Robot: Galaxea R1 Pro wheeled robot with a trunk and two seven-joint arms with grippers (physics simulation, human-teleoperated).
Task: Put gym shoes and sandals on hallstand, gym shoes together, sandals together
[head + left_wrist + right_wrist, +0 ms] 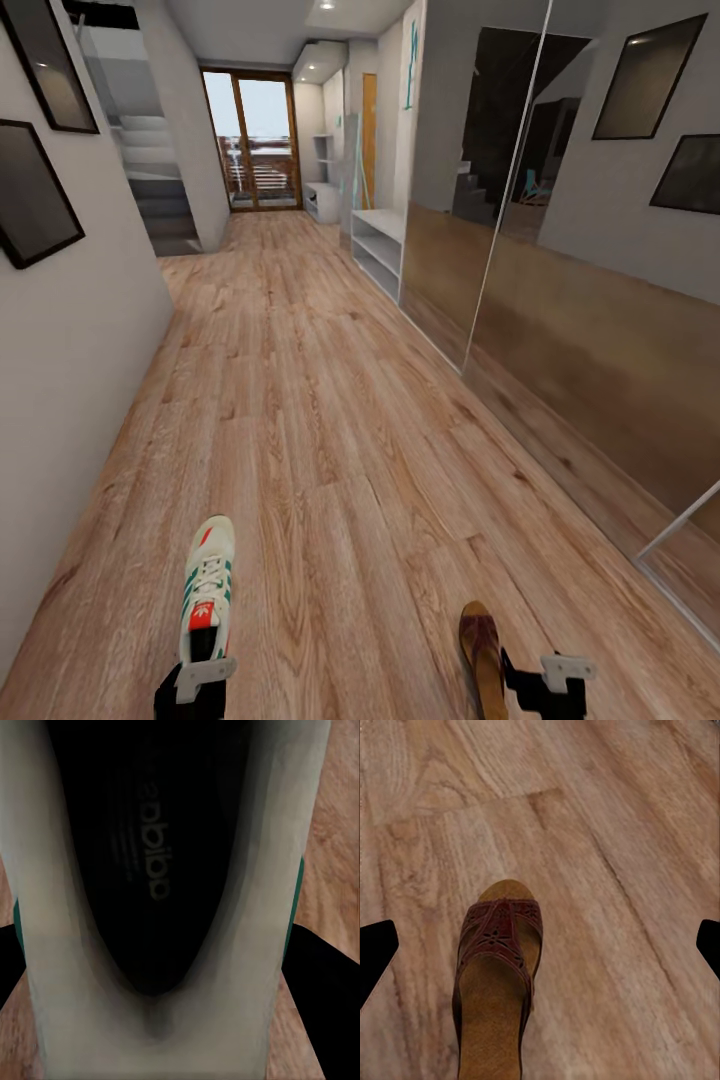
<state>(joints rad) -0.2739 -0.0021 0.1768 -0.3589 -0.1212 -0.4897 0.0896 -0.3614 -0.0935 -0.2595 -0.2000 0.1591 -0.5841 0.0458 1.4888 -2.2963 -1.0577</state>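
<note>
A white gym shoe (206, 588) with green stripes and a red-orange tongue points up the corridor at the lower left. My left gripper (197, 684) is shut on its heel; in the left wrist view the shoe's dark insole (154, 862) sits between the black fingers (322, 990). A dark brown sandal (482, 652) with a tan insole lies on the corridor floor (320, 420) at the lower right. My right gripper (545, 682) hangs open just to its right, and the sandal (495, 982) lies off-centre between its fingertips. The hallstand (322, 198) with staggered wall shelves stands far down the right wall.
A nearer white rack (378, 245) with teal lettering above it stands against the right wall. Mirrored sliding panels (560, 300) line the right side. A plain wall with dark frames (35, 195) bounds the left. Stairs (160, 190) and a glass door (252, 140) close the far end.
</note>
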